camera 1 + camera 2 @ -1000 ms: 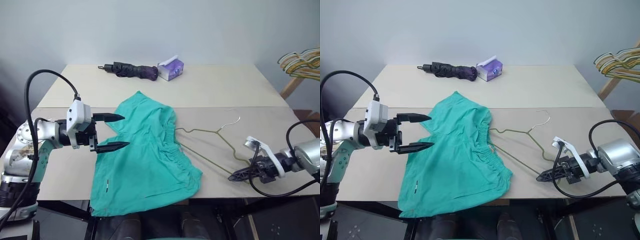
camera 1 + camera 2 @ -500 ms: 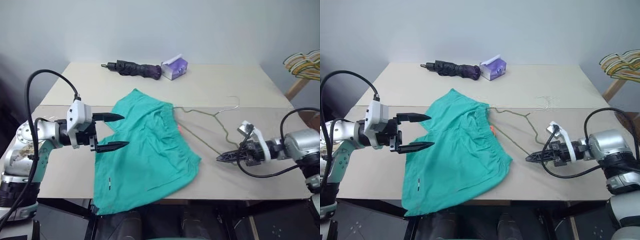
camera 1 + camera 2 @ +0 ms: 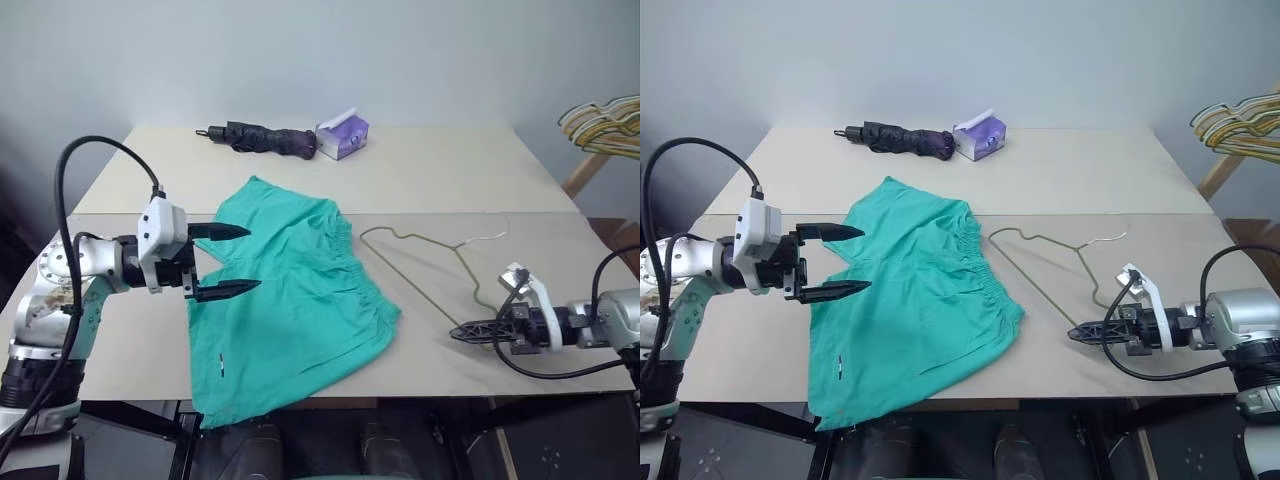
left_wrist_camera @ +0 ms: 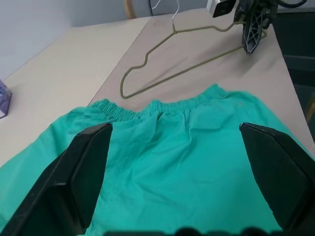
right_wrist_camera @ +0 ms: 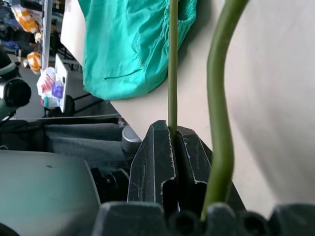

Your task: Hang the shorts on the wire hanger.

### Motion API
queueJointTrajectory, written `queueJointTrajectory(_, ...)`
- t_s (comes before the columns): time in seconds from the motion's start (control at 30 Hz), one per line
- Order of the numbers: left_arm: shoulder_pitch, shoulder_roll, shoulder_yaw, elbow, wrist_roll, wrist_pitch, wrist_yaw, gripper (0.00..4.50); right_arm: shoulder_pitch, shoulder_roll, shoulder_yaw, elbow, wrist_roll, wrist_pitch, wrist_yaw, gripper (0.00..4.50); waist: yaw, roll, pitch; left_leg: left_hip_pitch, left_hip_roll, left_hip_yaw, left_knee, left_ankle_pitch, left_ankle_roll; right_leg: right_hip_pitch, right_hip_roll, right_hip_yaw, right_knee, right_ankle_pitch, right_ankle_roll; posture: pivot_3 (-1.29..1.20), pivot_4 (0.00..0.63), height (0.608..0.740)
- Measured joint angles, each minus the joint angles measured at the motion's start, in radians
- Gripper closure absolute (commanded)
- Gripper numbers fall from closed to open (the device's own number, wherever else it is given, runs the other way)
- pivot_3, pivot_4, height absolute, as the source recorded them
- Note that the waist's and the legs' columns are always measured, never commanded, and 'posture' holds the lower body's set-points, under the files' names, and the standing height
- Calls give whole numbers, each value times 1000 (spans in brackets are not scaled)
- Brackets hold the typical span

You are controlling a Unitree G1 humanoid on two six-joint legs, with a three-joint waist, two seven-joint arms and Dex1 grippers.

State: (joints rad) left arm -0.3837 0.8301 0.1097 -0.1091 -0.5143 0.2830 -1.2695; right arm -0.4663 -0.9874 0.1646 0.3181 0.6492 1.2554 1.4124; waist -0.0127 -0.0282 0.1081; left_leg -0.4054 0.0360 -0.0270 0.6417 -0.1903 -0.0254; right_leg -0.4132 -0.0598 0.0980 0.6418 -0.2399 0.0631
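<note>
Shorts point(image 3: 290, 300), crumpled teal cloth, beside thin wire hanger point(image 3: 420, 270).

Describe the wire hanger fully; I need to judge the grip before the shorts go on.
The wire hanger is one thin olive-grey metal wire bent into a triangle with a paler curved hook pointing away from the shorts. It is held just above the beige table, close beside the gathered waistband, not tucked into it. The right claw is shut on its lower corner, the wire pinched between the fingers.

Lab-like room: bare wall point(image 3: 320, 50), plain tables point(image 3: 450, 170), hanger rack point(image 3: 605, 125).
</note>
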Motion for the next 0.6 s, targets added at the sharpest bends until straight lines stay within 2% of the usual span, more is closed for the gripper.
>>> queueJointTrajectory(0.3,0,1,-2,6,0,0,-9,21,-72,77,61,51,-58,-27,-17,4500,-1,0,0,0,0,0,0,0,0,0,0,0,0,0,0,95,80,740)
queueJointTrajectory(0.6,39,14,12,-14,0,3,-9,21,-101,52,150,64,-106,-111,105,4500,2,0,0,0,0,0,0,0,0,0,0,0,0,0,0,126,78,740)
